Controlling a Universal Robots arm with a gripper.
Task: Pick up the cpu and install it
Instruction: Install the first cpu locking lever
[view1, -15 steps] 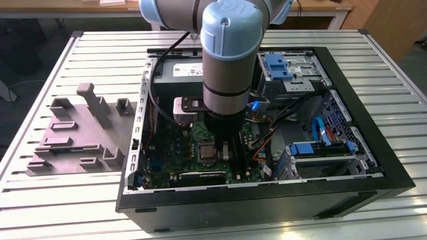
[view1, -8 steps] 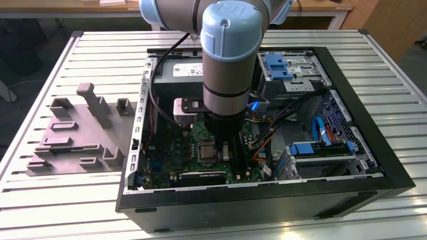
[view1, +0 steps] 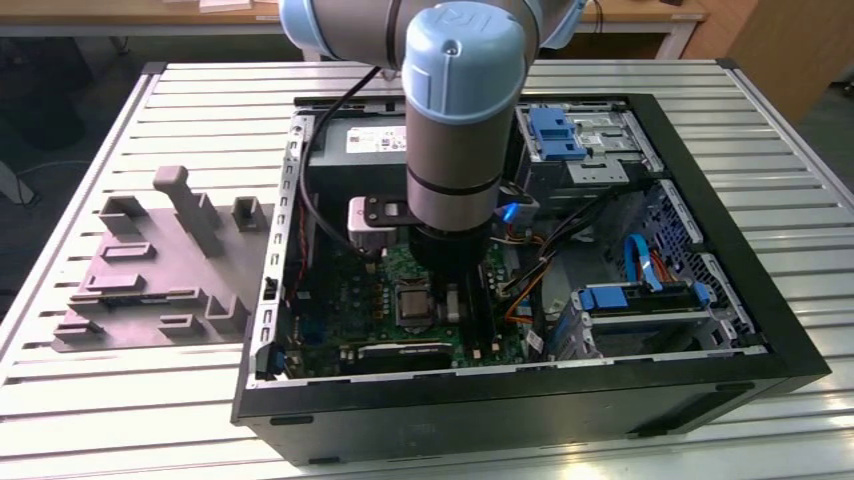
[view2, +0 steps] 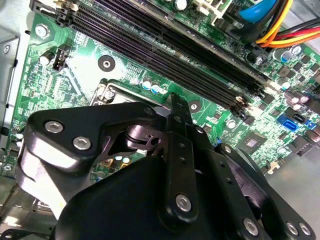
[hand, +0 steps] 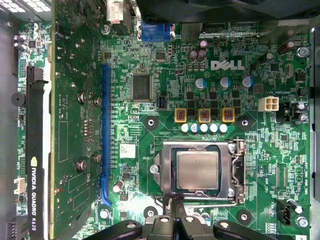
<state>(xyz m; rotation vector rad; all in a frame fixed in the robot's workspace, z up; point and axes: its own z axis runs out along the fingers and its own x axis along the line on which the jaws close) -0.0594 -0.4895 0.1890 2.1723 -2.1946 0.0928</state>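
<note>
The cpu (hand: 198, 170), a pale silvery square chip, lies flat inside the metal-framed socket (hand: 235, 172) on the green motherboard. In the first wrist view my gripper (hand: 175, 201) hangs just beside the socket's edge, its two black fingers pressed together at the tips with nothing between them. In the second wrist view the thin fingers (view2: 178, 107) point down at the socket frame (view2: 107, 92), and the linkage hides the chip. In the exterior view the arm (view1: 461, 120) reaches straight down into the open computer case, over the socket (view1: 411, 300).
Long black memory slots (view2: 165, 45) run beside the socket. A graphics card (hand: 65, 125) stands along one side. Orange and yellow cables (view2: 272, 30) and blue drive brackets (view1: 554, 130) crowd the case. A grey fixture plate (view1: 147, 275) lies at the exterior view's left.
</note>
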